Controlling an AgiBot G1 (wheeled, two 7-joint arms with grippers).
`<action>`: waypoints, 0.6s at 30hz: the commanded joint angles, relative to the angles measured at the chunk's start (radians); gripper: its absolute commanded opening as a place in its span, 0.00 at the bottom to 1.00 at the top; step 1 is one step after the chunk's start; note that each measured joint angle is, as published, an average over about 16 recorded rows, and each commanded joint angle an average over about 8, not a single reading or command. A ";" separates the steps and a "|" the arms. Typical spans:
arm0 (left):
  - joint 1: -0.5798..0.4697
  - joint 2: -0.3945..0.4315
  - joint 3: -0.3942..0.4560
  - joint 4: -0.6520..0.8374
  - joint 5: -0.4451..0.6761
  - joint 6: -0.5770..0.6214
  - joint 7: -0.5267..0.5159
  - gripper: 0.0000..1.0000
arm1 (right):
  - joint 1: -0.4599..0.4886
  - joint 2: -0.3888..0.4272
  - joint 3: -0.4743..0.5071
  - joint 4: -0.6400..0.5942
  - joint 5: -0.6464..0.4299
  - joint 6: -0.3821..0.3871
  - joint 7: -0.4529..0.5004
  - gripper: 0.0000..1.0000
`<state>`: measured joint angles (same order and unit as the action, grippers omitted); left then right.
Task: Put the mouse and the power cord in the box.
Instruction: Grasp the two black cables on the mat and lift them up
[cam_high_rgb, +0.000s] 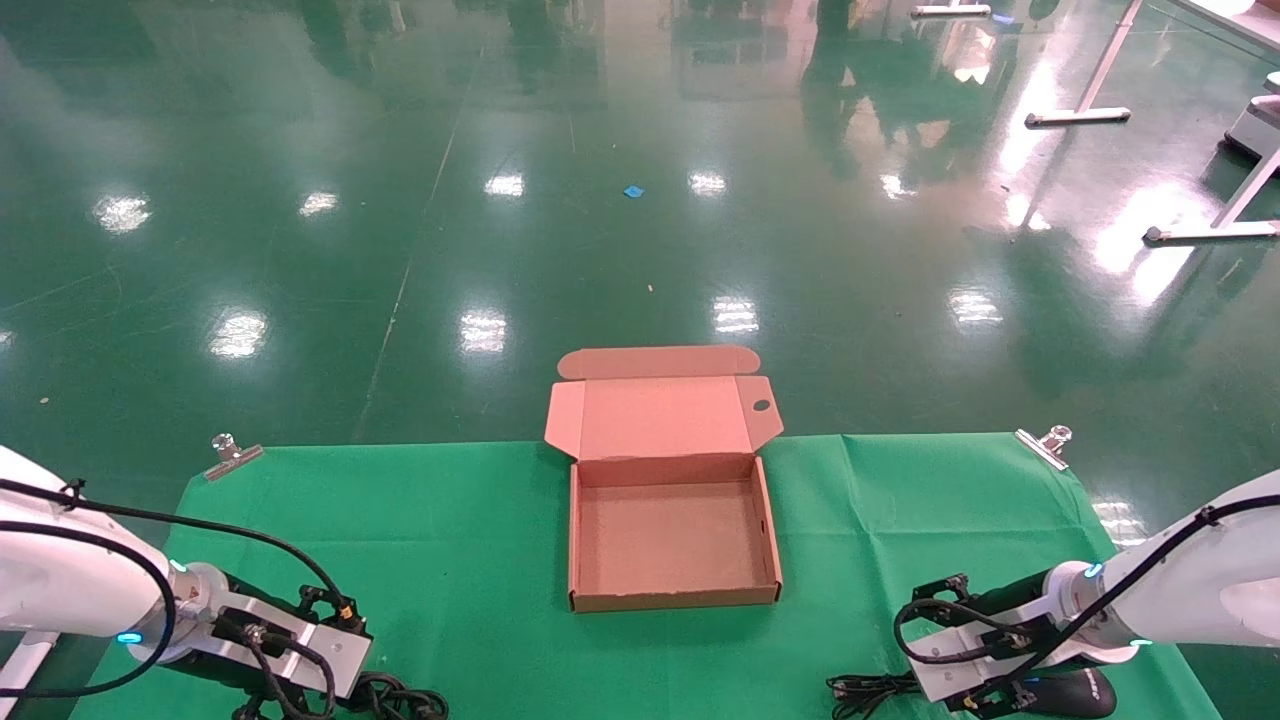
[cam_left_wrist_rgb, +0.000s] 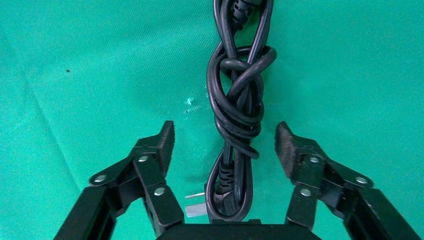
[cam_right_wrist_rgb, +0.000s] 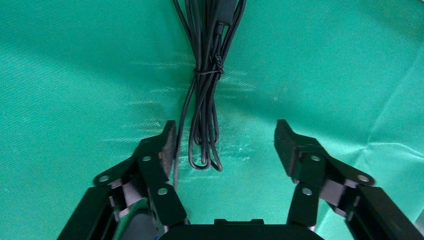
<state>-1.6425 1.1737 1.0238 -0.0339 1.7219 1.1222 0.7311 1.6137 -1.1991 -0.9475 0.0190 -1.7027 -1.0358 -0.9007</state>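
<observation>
A green cloth-covered table (cam_high_rgb: 480, 520) is carrying everything, with a shiny green floor (cam_high_rgb: 400, 200) stretching beyond it. The shallow brown cardboard mailer box (cam_high_rgb: 672, 590) is sitting open at the table's middle, its hinged lid lying back past the far edge and its inside bare. Left of the box, at the table's near edge, the left gripper (cam_left_wrist_rgb: 225, 145) is hovering low over the thick black power cord (cam_left_wrist_rgb: 239, 110), which is lying knotted in loose coils on the cloth; the jaws are spread wide on either side of the cord, not touching it. Right of the box, at the near edge, the right gripper (cam_right_wrist_rgb: 225, 145) is standing spread apart over the mouse's thin black cable (cam_right_wrist_rgb: 205, 125), bundled and tied. The small black oval mouse (cam_high_rgb: 1075, 692) is lying just beneath that wrist, partly hidden.
</observation>
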 joint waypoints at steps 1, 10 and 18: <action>0.000 0.000 0.000 0.000 0.000 0.000 0.000 0.00 | 0.000 0.000 0.000 0.001 0.000 -0.001 0.000 0.00; 0.000 -0.001 -0.001 -0.001 -0.001 0.001 -0.001 0.00 | 0.000 0.001 -0.001 0.002 -0.001 -0.001 0.000 0.00; 0.000 -0.002 -0.001 -0.002 -0.001 0.002 -0.002 0.00 | 0.000 0.001 -0.001 0.003 -0.001 -0.002 0.000 0.00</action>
<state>-1.6423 1.1721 1.0225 -0.0355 1.7205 1.1239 0.7294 1.6137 -1.1982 -0.9485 0.0221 -1.7040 -1.0375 -0.9006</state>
